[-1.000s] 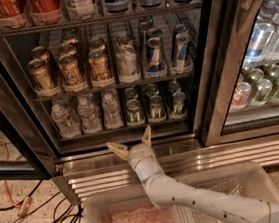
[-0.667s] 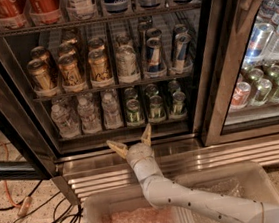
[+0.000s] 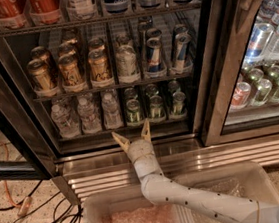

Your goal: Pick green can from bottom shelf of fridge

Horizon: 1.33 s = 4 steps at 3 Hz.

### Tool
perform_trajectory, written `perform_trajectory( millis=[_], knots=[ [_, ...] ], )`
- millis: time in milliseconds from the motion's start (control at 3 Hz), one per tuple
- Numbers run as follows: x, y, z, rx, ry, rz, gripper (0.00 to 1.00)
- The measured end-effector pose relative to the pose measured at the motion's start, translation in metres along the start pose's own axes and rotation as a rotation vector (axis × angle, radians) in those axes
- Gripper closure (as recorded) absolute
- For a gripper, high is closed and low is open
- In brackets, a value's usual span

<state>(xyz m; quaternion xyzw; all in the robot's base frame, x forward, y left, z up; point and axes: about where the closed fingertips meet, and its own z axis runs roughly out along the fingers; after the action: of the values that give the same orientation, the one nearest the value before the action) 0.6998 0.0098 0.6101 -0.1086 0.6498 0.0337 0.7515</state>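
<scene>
Fridge [image 3: 211, 75]: left door open, interior in view. Bottom shelf [image 3: 94, 134]: water bottles [image 3: 84, 114] on its left half, green cans on its right half in rows running back.

Gripper [image 3: 129, 127]: in front of the fridge at the level of the shelf's front rail and outside the rack, on a pale arm [image 3: 179, 194] rising from 5 o'clock. Fingers spread apart in a V, holding nothing, with tips pointing to 11 and 1 o'clock.

Green can [image 3: 133, 112]: upright at the front of the bottom shelf, leftmost of the front row. It lies at 12 o'clock from the gripper, near but not touching, behind the rail. Two further green cans [image 3: 155, 106] stand at its 3 o'clock.

Gold cans [image 3: 69, 68] and slim blue-and-silver cans [image 3: 156, 56]: on the shelf above.

White bin [image 3: 247, 176]: under the arm at 6 o'clock
</scene>
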Motion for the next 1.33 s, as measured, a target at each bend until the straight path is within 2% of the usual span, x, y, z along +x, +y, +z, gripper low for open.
perform_trajectory(
  millis=[333, 1000, 1333],
  knots=[
    [-0.003, -0.009, 0.005, 0.029, -0.02, -0.02, 0.22],
    [0.003, -0.027, 0.013, 0.095, -0.02, -0.022, 0.24],
    [0.005, -0.022, 0.019, 0.088, -0.022, -0.014, 0.25]
  ],
)
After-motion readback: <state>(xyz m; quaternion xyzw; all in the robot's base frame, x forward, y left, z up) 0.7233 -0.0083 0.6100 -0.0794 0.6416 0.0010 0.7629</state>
